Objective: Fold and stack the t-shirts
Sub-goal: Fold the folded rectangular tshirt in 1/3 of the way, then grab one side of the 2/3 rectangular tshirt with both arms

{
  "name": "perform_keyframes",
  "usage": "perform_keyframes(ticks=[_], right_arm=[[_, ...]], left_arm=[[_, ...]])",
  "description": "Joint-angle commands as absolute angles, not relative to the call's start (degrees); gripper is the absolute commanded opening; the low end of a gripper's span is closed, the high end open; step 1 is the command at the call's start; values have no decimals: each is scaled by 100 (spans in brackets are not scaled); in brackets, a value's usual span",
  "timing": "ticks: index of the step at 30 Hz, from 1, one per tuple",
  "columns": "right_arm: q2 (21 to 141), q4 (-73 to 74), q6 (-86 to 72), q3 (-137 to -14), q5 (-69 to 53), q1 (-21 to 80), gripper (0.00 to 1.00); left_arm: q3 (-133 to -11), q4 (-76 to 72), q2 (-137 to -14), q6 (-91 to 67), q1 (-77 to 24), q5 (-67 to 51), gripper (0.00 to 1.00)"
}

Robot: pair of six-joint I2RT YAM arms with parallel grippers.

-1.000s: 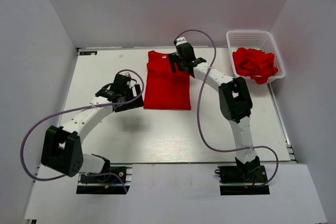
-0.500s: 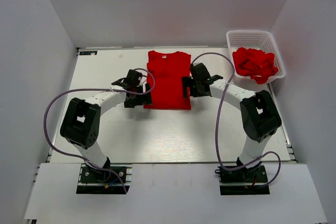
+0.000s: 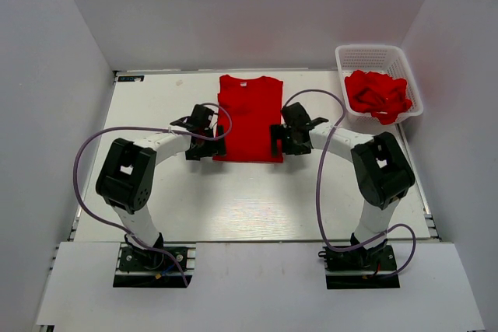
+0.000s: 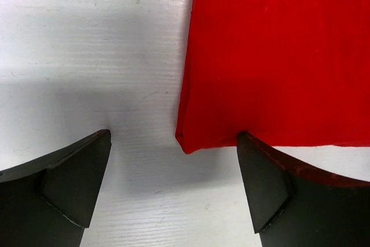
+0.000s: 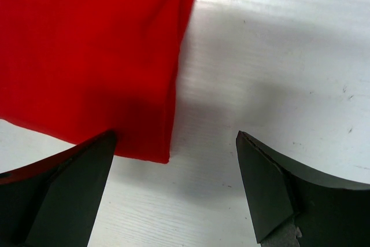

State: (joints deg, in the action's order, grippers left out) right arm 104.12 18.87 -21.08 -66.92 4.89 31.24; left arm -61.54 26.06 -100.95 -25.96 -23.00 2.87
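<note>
The shirt (image 3: 249,118) lies flat on the table (image 3: 233,200), in the middle at the far side. Its sleeves are tucked in, so it looks like a long red box shape. Its long way runs from near to far, with the neck at the far end and the hem at the near end.

The left claw (image 3: 219,144) sits at the near left corner of the hem. The right claw (image 3: 275,142) sits at the near right corner. Both are wide open and hold nothing. Each arm is just as near to its own corner, so I think both will pinch the hem and lift it toward the neck.

The top view shows the whole shirt, but the arms hide the corners. The wrist views show them up close. The left corner sits between the fingers of the left claw (image 4: 173,143), and one finger (image 4: 260,183) touches the hem (or covers it a bit). The right corner sits inside the right claw (image 5: 174,137) too.

A heap (image 3: 377,95) of red shirts waits in the basket (image 3: 373,54), far right.
</note>
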Motion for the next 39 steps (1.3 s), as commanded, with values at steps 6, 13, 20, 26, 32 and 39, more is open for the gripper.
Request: perform_keyframes(ticks=[6,13,20,26,32,39], right_arm=[[10406,1828,-2189,-6311,475,3155,90],[10626,1819,-2303,-6337,528,3173,90],[10573,1722,-2339,-6231,44,3164,38],[10477,1521,-2311,-6118,-518,3173,0],[9994,1529,-2294,-5933,-457,3182,0],[8773,1959,-2145,-5441,-737,3217,0]], left_arm=[[-6337,2487,-10326,-2628,-2320,475,100],[-6206,2365,-10477,-2576,-2373,247,84],[-5748,1758,-10354,-2435,-2496,-439,57],[-5564,1574,-10354,-2329,-2549,-737,15],[-5335,1792,-9863,-2381,-2549,-905,0],[-5142,2556,-8386,-2522,-2602,-1203,0]])
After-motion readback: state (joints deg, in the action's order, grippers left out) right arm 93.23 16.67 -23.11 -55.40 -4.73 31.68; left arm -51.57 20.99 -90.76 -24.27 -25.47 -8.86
